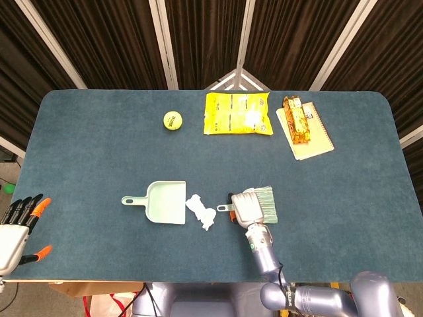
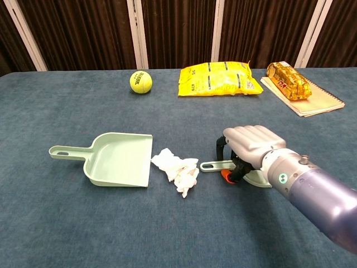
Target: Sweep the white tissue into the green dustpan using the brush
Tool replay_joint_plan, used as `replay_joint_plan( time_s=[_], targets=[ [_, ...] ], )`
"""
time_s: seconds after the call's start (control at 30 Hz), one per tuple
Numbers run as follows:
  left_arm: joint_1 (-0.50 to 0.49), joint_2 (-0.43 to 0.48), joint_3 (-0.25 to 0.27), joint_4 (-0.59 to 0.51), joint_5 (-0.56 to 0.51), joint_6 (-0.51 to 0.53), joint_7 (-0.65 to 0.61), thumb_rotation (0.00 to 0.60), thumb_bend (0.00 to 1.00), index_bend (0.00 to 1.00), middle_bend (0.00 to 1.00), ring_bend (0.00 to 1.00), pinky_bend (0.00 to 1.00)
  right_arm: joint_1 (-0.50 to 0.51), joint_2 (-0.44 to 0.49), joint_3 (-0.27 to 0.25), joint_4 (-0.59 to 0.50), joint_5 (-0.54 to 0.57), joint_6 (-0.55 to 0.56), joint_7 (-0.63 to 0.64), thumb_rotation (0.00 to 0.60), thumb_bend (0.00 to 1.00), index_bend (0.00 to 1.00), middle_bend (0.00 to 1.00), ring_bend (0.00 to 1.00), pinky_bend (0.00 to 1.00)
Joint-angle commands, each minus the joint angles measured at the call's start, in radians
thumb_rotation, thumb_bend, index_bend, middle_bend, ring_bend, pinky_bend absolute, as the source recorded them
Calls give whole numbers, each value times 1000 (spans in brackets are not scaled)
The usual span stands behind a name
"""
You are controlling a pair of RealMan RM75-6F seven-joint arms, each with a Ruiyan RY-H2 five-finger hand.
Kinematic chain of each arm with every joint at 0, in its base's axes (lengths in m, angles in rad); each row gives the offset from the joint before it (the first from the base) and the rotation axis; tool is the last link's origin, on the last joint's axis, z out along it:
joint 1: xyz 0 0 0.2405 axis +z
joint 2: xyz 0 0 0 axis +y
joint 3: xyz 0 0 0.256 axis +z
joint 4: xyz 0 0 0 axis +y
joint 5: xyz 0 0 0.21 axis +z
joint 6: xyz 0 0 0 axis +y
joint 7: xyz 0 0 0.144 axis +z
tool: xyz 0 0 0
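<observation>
A crumpled white tissue (image 1: pixel 201 210) (image 2: pixel 178 170) lies just right of the open mouth of the light green dustpan (image 1: pixel 165 203) (image 2: pixel 117 159), whose handle points left. The brush (image 1: pixel 266 202) (image 2: pixel 215 165) sits to the right of the tissue, handle toward it, pale green bristles away. My right hand (image 1: pixel 244 208) (image 2: pixel 251 146) covers the brush's body with its fingers curled down over it, gripping it. My left hand (image 1: pixel 16 224) hangs off the table's front left corner, fingers apart, holding nothing; the chest view does not show it.
At the back of the blue table (image 1: pixel 99 152) are a yellow tennis ball (image 1: pixel 172 120) (image 2: pixel 140 81), a yellow snack bag (image 1: pixel 238 113) (image 2: pixel 218 78) and a notebook (image 1: pixel 314 142) (image 2: pixel 312 100) with a wrapped snack (image 1: pixel 297 119) on it.
</observation>
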Motion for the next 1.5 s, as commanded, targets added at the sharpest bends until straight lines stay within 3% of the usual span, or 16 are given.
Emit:
replay_joint_plan(
  time_s=[0.03, 0.3, 0.57, 0.93, 1.17, 1.3, 1.37, 1.5],
  targets=[
    [-1, 1, 0, -4, 1, 0, 5, 600, 0, 0, 0, 0, 8, 1, 33, 14, -46, -13, 14, -4, 600, 434, 722, 911, 936, 871],
    [-21, 11, -14, -68, 10, -11, 67, 600, 0, 0, 0, 0, 8, 7, 116, 52, -182, -6, 46, -41, 600, 436, 734, 911, 936, 870],
    [-84, 6, -53, -200, -25, -91, 214, 600, 0, 0, 0, 0, 60, 8, 195, 73, -296, 1, 76, -60, 600, 441, 738, 911, 935, 870],
    [-194, -82, -146, -287, -165, -194, 448, 600, 29, 97, 108, 107, 227, 8, 272, 78, -395, 10, 108, -70, 600, 445, 738, 911, 936, 870],
    [-273, -175, -203, -308, -331, -247, 603, 600, 31, 119, 148, 144, 281, 14, 296, 78, -425, 16, 123, -71, 600, 447, 738, 911, 936, 871],
    [-311, -233, -214, -303, -381, -246, 696, 600, 57, 146, 306, 310, 429, 17, 309, 79, -436, 19, 129, -71, 600, 448, 739, 911, 935, 871],
    [-328, -267, -220, -292, -400, -240, 735, 600, 97, 190, 468, 475, 555, 18, 315, 80, -441, 21, 132, -69, 600, 448, 738, 911, 935, 871],
    [-369, -335, -233, -260, -458, -238, 800, 600, 185, 286, 701, 704, 783, 21, 325, 75, -449, 24, 137, -65, 600, 448, 738, 911, 936, 871]
  ],
)
